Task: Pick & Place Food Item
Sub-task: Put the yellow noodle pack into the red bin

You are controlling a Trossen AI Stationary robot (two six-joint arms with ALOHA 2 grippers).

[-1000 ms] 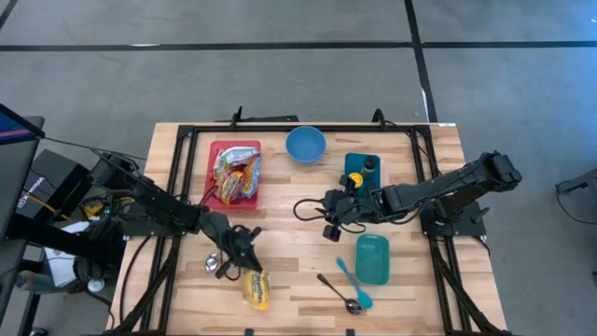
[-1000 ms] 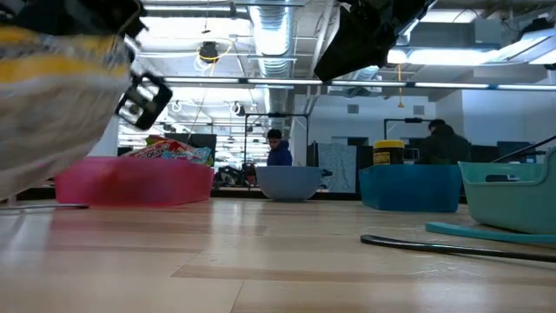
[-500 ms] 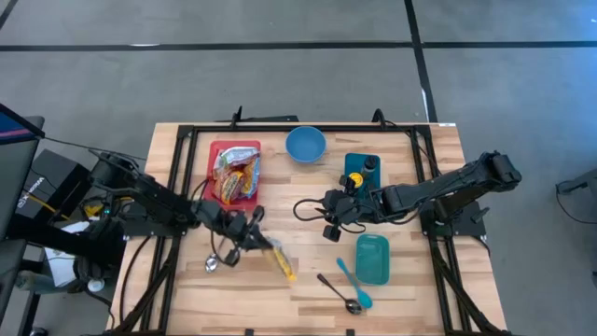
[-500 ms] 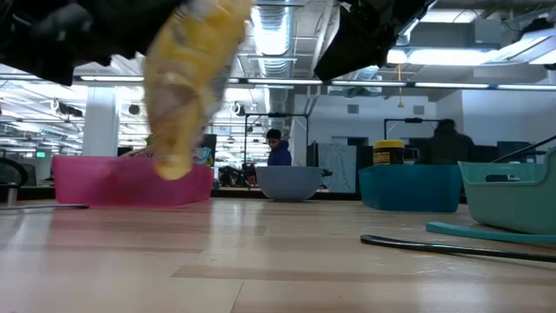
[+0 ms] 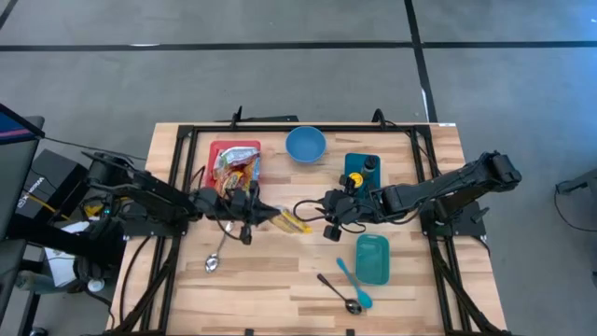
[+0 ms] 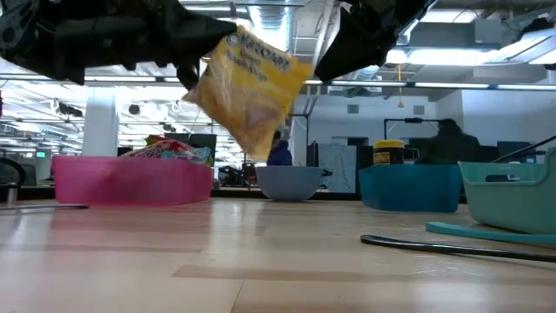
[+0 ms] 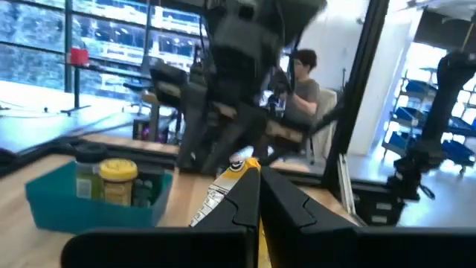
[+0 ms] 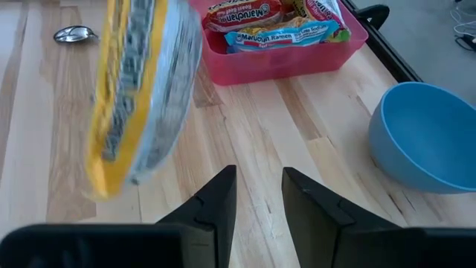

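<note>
The pick is done, as far as these views show: the left claw [image 5: 250, 217] is clenched on one end of the yellow packet [image 5: 292, 222] and holds it clear of the desk [image 5: 280, 280], over the middle. In the low view the packet [image 6: 252, 89] hangs tilted well above the boards, nothing under it. The place is still to come, and where it should go cannot be told; the pink tray [image 5: 216, 149] of other packets sits at about 11 o'clock from the packet, the blue bowl [image 5: 305, 145] at 12, the empty teal bin [image 5: 372, 259] at about 4.

The right claw [image 5: 330, 220] waits at the packet's 3 o'clock, near its free end, fingers apart and gripping nothing. That could point to a handover, but this is only a guess.

The packet is a soft, flat pouch, yellow with a clear or silvery face and dark print. The right wrist view shows it [image 8: 137, 89] edge-on, bulging a little and sagging from the grip, so it looks light and floppy. Held by one end, it will likely swing on any quick move.
</note>
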